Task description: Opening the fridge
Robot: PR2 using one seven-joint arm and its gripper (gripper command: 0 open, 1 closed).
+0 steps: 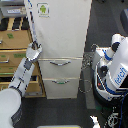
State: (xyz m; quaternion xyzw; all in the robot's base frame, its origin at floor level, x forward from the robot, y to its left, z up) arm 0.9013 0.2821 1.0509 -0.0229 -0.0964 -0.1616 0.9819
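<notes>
We see the gripper (36, 48) at the fridge (62, 30) door's left edge | finger spread unclear | tan drawer cabinet (17, 52) beside.

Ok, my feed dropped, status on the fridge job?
Gripper at the fridge door's left edge, jaw state unclear. Door looks shut. Both drawers closed. Nothing in the way.

White fridge (62, 30), green-and-white sticker (43, 9), tan wooden cabinet (15, 45)

Exterior view: even, diffuse light, brightest on the white fridge (61, 30) with mild washout; dark floor (102, 25) loses detail; whole frame coarse, softly blurred.
</notes>
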